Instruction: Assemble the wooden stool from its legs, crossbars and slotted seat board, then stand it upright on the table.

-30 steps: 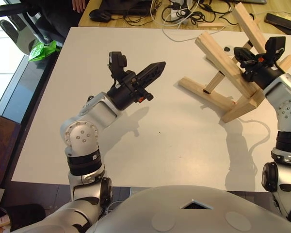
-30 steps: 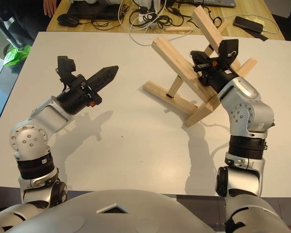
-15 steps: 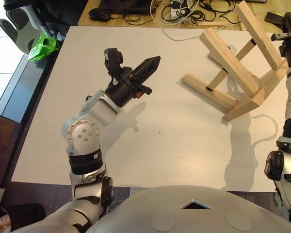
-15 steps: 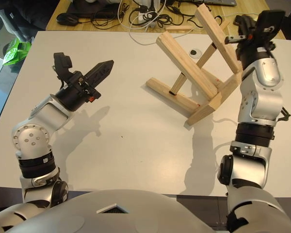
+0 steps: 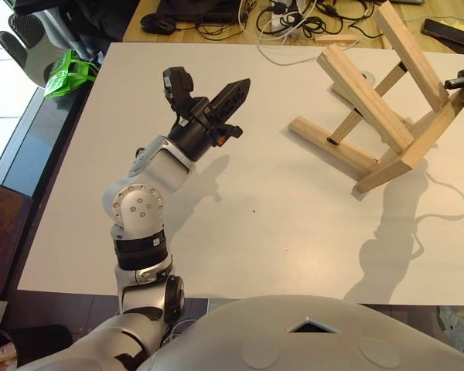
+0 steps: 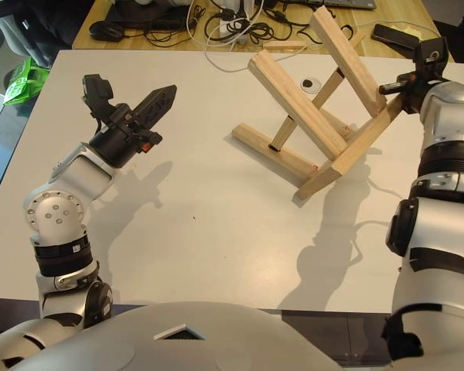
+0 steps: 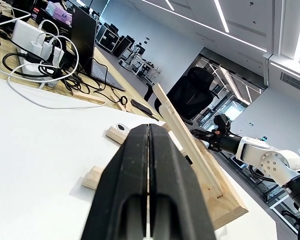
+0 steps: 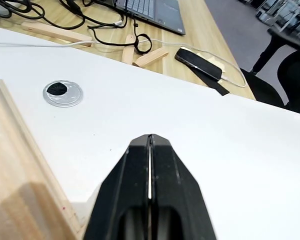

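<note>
The wooden stool [image 5: 365,91] lies tipped on the right side of the white table [image 5: 278,224], with its legs and crossbars joined. It rests on two legs [image 5: 329,145] and an edge of the seat board [image 6: 348,154]. My right gripper [image 6: 384,89] is shut and empty, its tip just beside the seat board's raised far end. In the right wrist view its shut fingers [image 8: 140,175] hover over the table with the light wood [image 8: 20,165] close by. My left gripper [image 5: 242,84] is shut and empty, held above the table left of the stool.
A round cable grommet [image 6: 309,84] sits in the table behind the stool. Behind the table, a wooden desk [image 5: 151,27] carries cables, a mouse [image 6: 107,31], a phone [image 5: 444,32] and loose wood pieces [image 8: 55,33]. The table's near and left areas are bare.
My right gripper has pulled out from among the stool's legs and swung right to the seat board's far end. The stool has rocked slightly. My left arm has shifted a little farther back.
</note>
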Controlling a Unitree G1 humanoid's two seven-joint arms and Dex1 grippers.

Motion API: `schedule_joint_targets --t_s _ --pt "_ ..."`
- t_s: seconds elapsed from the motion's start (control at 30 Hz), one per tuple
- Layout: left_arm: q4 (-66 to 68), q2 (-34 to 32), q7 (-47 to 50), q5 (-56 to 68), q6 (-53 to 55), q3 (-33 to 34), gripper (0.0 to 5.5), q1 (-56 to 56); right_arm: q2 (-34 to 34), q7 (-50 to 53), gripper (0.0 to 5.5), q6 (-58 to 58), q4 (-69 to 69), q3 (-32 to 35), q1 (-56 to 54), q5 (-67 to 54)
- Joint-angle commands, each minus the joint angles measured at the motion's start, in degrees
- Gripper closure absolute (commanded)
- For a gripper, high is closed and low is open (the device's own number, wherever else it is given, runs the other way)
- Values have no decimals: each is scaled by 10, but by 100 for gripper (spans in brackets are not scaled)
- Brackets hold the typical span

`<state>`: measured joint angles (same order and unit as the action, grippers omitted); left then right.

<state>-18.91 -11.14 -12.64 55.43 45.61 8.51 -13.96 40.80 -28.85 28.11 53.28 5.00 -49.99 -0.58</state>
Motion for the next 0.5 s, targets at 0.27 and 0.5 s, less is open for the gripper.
schedule_joint_targets --t_s 0.27,0.5 --pt "2 11 8 -21 -9 -2 547 3 -29 -65 550 327 -369 12 174 -109" --pt "3 16 9 -29 -14 2 547 6 -57 -37 550 484 -575 32 229 -172"
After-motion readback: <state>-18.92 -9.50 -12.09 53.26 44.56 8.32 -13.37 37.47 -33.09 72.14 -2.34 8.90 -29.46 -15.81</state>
